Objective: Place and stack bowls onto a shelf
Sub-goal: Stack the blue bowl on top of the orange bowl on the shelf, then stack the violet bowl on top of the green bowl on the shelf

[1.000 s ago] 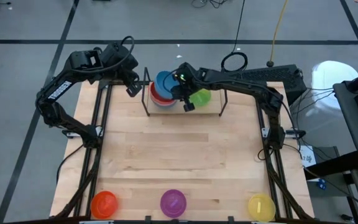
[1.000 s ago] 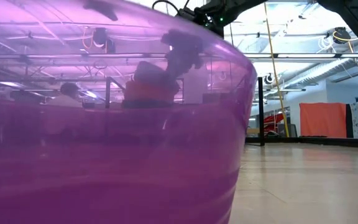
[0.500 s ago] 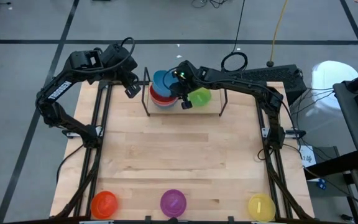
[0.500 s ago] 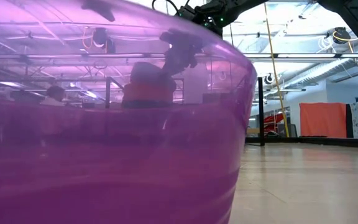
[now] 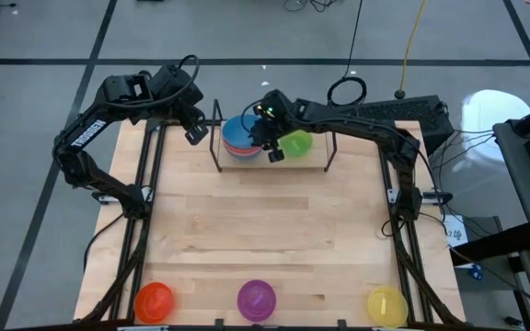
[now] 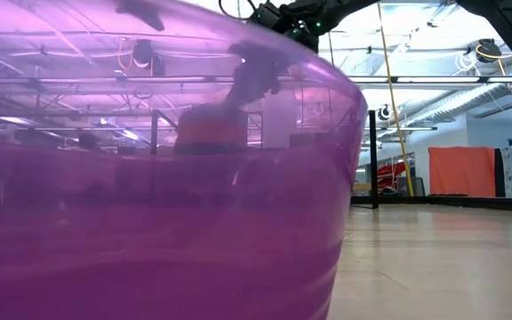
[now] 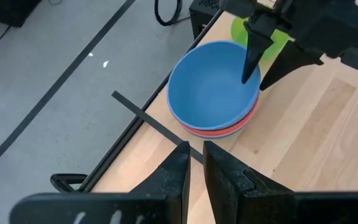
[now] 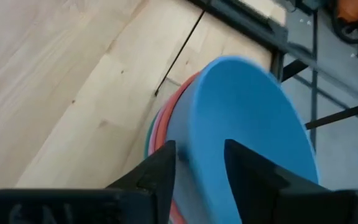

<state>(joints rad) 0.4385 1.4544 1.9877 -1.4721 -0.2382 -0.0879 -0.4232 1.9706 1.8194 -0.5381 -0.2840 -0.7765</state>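
Blue bowl (image 5: 239, 134): atop shelf (image 5: 316, 160) stack, rim straddled by right gripper (image 5: 271, 147); left gripper (image 5: 194, 130) beside, pressed together.

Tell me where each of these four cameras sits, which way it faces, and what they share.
High view: above the table, looking down at a slant; both arms show, right gripper at the blue bowl on the shelf.
Low view: at tabletop height, pressed against the purple bowl; an arm shows at the top.
Left wrist view: past the left gripper toward the stack.
Right wrist view: its fingers straddle the blue bowl's rim.
Shared: both wrist views and the high view show the blue bowl.
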